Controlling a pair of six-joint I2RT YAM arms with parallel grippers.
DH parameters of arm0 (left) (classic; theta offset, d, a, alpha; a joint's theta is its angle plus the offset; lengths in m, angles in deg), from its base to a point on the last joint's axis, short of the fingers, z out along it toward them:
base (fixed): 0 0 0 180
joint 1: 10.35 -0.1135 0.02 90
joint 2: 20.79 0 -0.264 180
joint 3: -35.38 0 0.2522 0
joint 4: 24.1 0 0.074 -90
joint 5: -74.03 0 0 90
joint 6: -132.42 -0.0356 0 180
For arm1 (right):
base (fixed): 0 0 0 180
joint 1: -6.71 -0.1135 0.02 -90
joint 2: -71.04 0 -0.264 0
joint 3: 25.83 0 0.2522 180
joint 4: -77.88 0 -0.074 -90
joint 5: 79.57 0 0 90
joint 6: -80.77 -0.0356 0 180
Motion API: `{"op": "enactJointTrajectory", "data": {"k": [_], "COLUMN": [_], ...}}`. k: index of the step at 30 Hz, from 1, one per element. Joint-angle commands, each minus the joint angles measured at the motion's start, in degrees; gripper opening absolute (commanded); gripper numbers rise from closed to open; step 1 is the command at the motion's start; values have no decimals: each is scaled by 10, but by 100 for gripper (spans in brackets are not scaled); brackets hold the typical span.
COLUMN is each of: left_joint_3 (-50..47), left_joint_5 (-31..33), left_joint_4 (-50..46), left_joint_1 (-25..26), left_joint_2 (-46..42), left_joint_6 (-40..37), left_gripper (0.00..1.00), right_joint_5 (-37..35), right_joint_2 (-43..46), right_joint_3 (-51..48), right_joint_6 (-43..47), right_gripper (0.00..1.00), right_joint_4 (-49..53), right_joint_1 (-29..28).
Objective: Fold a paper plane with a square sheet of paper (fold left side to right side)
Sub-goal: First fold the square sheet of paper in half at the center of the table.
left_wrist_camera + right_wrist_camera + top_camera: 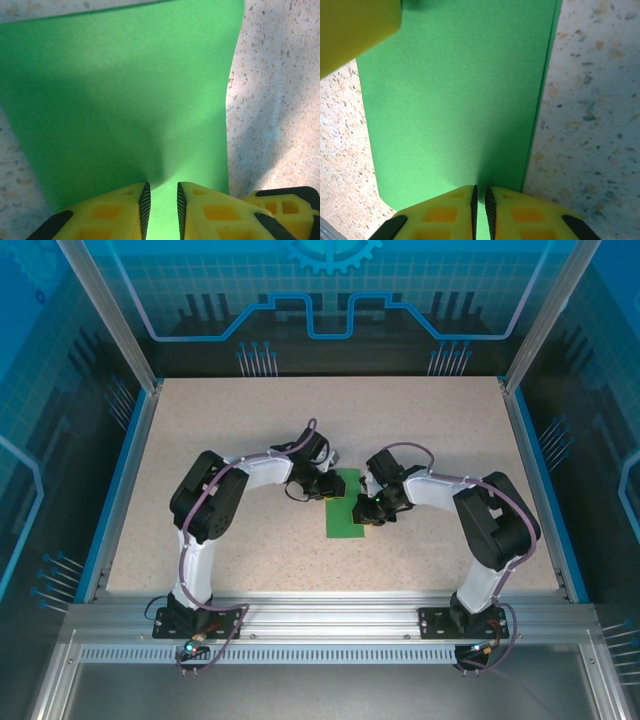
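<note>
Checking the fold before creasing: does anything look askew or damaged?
The green paper puckers into a raised hump where the left gripper pinches it. At the right gripper it lies flat. No tears visible.

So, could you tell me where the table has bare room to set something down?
The table is bare along the far strip by the back edge, left of the left arm, right of the right arm, and on the near strip between the arms. It is crowded mid-table, where the left gripper and right gripper meet over the square sheet of paper.
</note>
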Motion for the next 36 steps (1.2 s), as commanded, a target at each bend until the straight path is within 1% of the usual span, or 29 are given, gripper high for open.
{"op": "enactJointTrajectory", "data": {"k": [1, 9, 14, 19, 26, 31, 36], "left_joint_3": [-33, -101, -101, -75, -6, 37, 59], "left_joint_5": [23, 39, 51, 62, 73, 92, 98], "left_joint_4": [27, 107, 111, 104, 88, 63, 55], "left_joint_1": [-4, -17, -29, -44, -77, -84, -92], "left_joint_2": [-1, -11, -16, -11, 29, 61, 77], "left_joint_6": [-17, -6, -6, -11, -13, -28, -30], "left_gripper": [25, 24, 24, 24, 25, 24, 25], "right_joint_5": [-46, -56, -67, -70, -72, -72, -73], "right_joint_2": [-14, -20, -19, -19, -19, -15, -12], "right_joint_3": [-18, -16, -16, -18, -20, -22, -23], "right_joint_6": [9, 20, 24, 25, 26, 25, 23], "right_gripper": [17, 17, 17, 16, 16, 16, 16], "right_joint_4": [57, 76, 84, 86, 88, 90, 91], "right_joint_1": [-6, -6, -5, -5, -4, -4, -5]}}
